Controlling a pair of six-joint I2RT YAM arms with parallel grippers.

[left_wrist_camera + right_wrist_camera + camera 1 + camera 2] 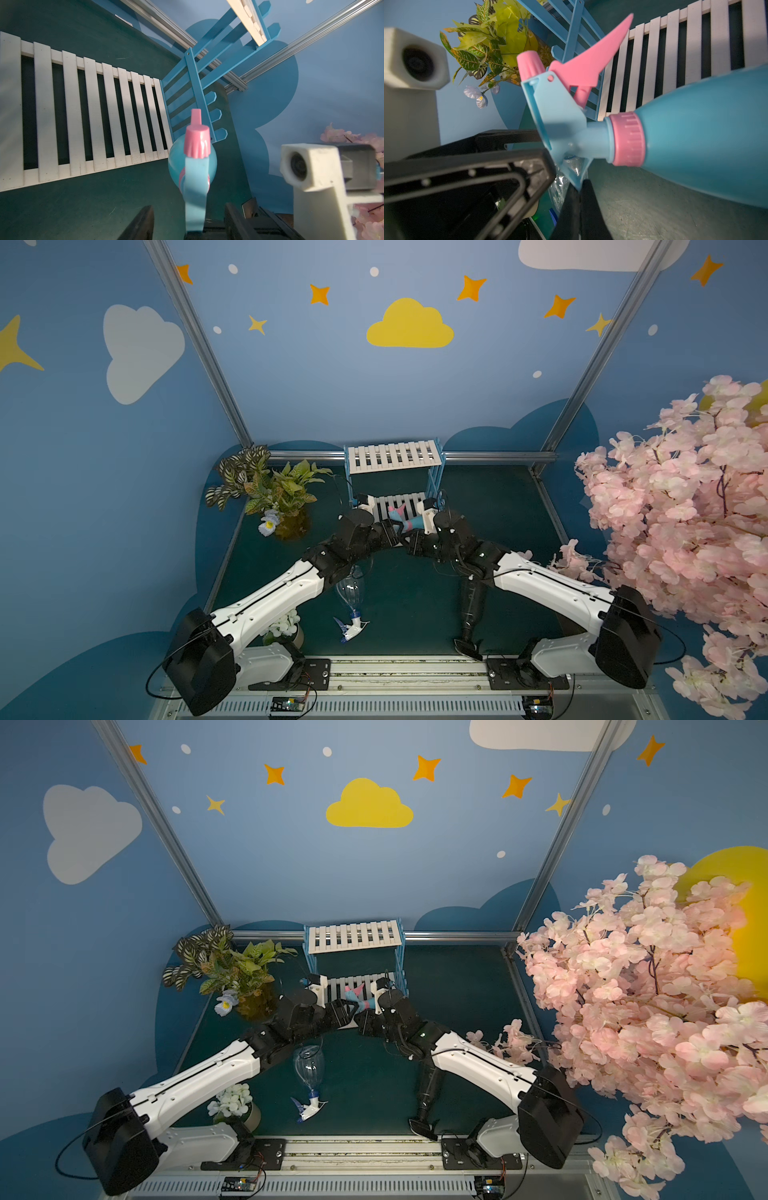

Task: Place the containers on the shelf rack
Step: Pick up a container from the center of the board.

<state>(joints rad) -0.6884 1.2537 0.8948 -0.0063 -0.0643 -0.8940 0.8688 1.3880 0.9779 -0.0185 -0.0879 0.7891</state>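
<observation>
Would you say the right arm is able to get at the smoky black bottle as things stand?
Probably not yet: the right gripper is shut on the light blue bottle, and the smoky black bottle lies partly beneath that arm's forearm.

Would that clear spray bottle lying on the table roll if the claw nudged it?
Probably only a little: the clear spray bottle lies on its side, but its trigger head should catch. It looks empty, so likely light and easily shoved.

Looks like a staged robot-lab cell dressed as a nursery: blue walls (332,385) with cloud decals (409,325), aluminium frame posts (199,344), green worktop (415,605), fake blossom branch (685,497), potted plants (278,489), robot arms (270,601) bolted to a rail (407,670) at the near edge, bare circuit boards (286,703).
</observation>
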